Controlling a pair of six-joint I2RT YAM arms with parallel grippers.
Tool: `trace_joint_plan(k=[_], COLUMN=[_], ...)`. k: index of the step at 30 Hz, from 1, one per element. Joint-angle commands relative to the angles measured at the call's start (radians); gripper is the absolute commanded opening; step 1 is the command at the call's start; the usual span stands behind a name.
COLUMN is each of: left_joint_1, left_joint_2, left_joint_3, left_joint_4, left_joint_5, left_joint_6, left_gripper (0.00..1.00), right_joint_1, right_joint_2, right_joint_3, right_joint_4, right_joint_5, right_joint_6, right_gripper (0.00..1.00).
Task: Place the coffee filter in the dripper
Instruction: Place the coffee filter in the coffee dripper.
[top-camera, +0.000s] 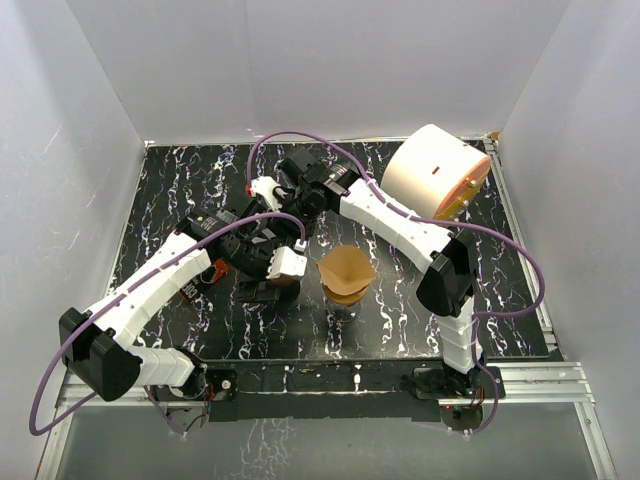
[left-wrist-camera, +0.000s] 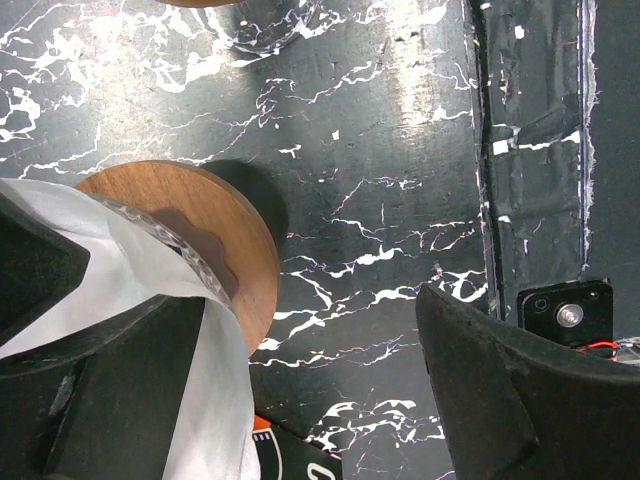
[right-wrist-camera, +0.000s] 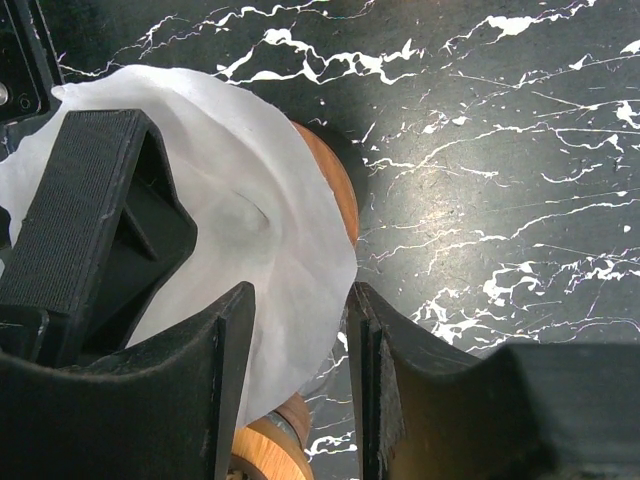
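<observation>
A white paper coffee filter (right-wrist-camera: 270, 220) lies crumpled over the dripper (left-wrist-camera: 235, 235), a clear ribbed cone on a round wooden base. My right gripper (right-wrist-camera: 300, 295) hovers right above it. Its jaws stand apart, with the filter's edge in the gap and not pinched. In that same view a black finger (right-wrist-camera: 90, 200) of the left gripper rests on the filter. My left gripper (left-wrist-camera: 315, 330) is wide open. Its left finger (left-wrist-camera: 120, 390) is at the filter (left-wrist-camera: 150, 270) and its right finger (left-wrist-camera: 500, 390) is over bare tabletop.
A second dripper holding a brown paper cone (top-camera: 347, 272) stands just right of the grippers. A big white drum with an orange face (top-camera: 435, 170) sits at the back right. A black and orange pack (left-wrist-camera: 285, 450) lies beside the wooden base. White walls surround the black marbled table (top-camera: 400, 320).
</observation>
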Motion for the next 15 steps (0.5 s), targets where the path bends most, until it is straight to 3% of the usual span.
trace_joint_plan(k=[1, 15], left_joint_1=[0.008, 0.007], left_joint_2=[-0.012, -0.015], left_joint_3=[-0.004, 0.108], left_joint_4=[0.046, -0.020], left_joint_5=[-0.007, 0.015], left_joint_6=[-0.021, -0.026], left_gripper=[0.87, 0.95], right_joint_1=[0.040, 0.040], right_joint_2=[-0.017, -0.007], right_joint_3=[0.000, 0.095], right_joint_4=[0.001, -0.037], right_joint_5=[-0.051, -0.092], right_joint_6=[-0.003, -0.009], right_gripper=[0.41, 0.46])
